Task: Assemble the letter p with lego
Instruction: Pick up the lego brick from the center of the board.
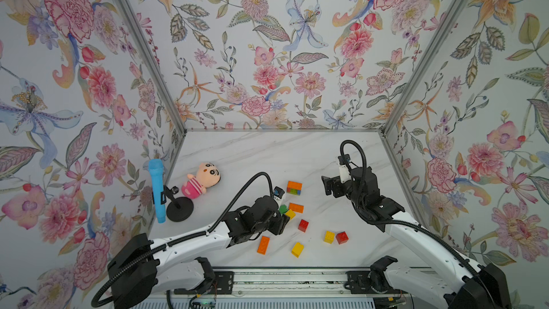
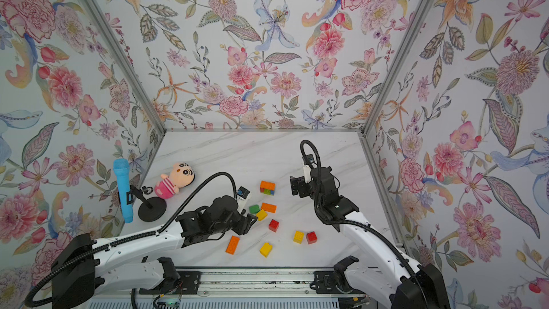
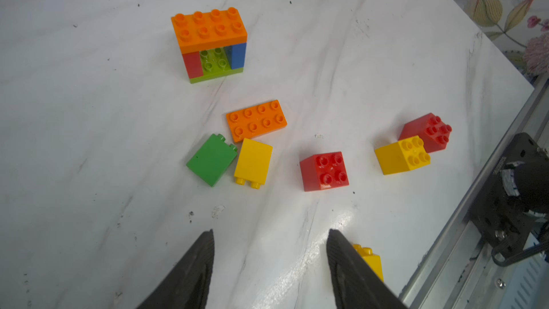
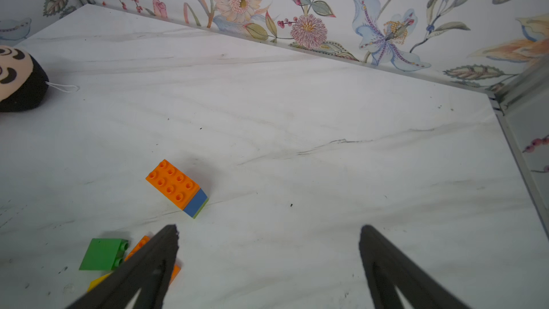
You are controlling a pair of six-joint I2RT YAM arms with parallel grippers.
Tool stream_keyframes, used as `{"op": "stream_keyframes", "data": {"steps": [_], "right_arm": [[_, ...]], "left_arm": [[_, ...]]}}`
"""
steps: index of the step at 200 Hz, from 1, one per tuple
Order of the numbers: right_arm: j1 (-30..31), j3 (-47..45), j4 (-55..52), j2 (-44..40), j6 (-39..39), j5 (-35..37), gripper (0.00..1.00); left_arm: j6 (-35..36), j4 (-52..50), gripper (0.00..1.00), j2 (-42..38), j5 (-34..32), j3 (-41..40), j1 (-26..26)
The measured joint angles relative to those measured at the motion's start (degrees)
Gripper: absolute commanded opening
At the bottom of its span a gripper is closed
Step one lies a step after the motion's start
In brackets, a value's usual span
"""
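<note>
Lego stack (image 1: 294, 187) stands near the middle of the white table (image 1: 267, 156), a little toward one o'clock, taking twelve as the back wall in both top views. The left wrist view shows its build: green at the base, red and blue at the two ends with a gap between, and long orange across the top.

At six o'clock from the stack a loose orange brick (image 1: 296, 207) lies studs up. A green brick (image 1: 283, 208) and a yellow brick (image 1: 290, 214) lie on their sides close against it, at its nine and seven o'clock. A red brick (image 1: 303, 225) sits studs up at five o'clock from them, apart. Toward the table's four o'clock a yellow square (image 1: 329, 236) and a red square (image 1: 341, 237) touch each other. Near six o'clock lies a front yellow brick (image 1: 297, 249), tipped over, with a front orange brick (image 1: 263, 244) at its nine o'clock.

The left gripper (image 3: 270, 233) hangs over bare table at six o'clock from the green brick, its fingers parted a middling way with nothing between them. The right gripper (image 4: 269, 228) is spread wide and empty, at three o'clock from the stack and apart from it.

A doll (image 1: 200, 181) lies at ten o'clock, and a blue microphone (image 1: 157, 188) on a black stand (image 1: 179, 209) is at nine o'clock by the wall.
</note>
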Motion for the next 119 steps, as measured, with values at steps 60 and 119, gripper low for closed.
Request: {"op": "stream_keyframes", "data": {"steps": [60, 119], "right_arm": [[-4.5, -4.9, -0.2, -4.6, 9.9, -1.4, 0.99], [-4.5, -7.3, -1.4, -8.4, 11.8, -2.3, 0.99]], "left_arm": [[-0.8, -6.4, 0.77, 11.0, -0.9, 8.2, -11.9], [-2.1, -11.9, 0.74, 22.9, -0.7, 13.8, -14.4]]}}
